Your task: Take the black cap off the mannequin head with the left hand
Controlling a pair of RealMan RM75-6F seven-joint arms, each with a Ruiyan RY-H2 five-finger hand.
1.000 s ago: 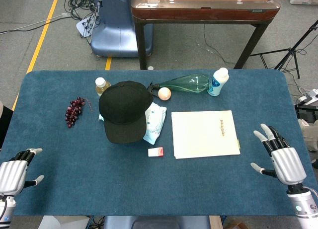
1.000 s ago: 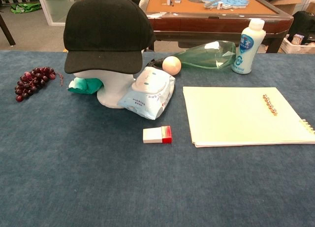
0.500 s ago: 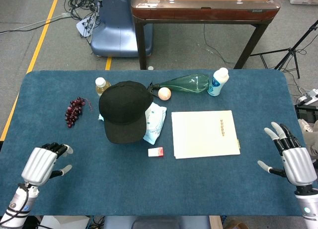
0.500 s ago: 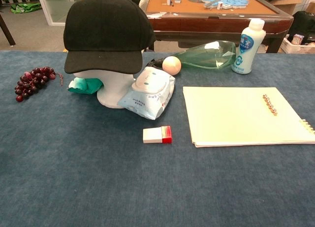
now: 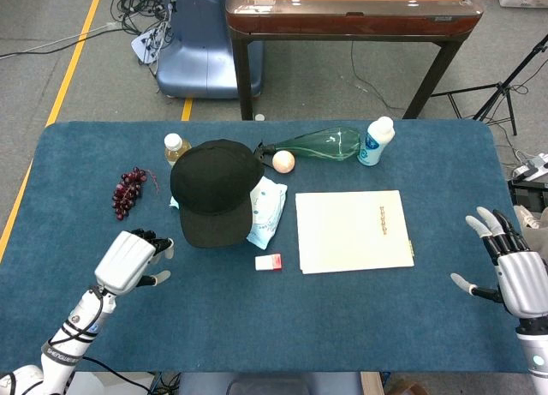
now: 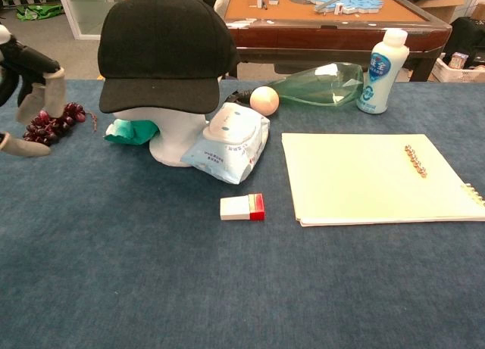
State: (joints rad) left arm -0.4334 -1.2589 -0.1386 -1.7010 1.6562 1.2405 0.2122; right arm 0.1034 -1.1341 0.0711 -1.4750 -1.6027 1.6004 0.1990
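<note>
Black cap (image 5: pixel 214 189) sits on the mannequin head (image 6: pixel 176 133). Left hand (image 5: pixel 130 260) hangs near the cap's brim side, empty, fingers loosely apart. Best to pinch the brim & lift up — not sideways. Right hand (image 5: pixel 516 273) well away from cap, splayed, empty.

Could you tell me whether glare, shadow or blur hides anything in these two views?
Head view: even light, sharp throughout; the black cap shows little surface detail. Chest view: the left hand is cut off by the frame edge and slightly soft; the cap's brim shades the mannequin head.
</note>
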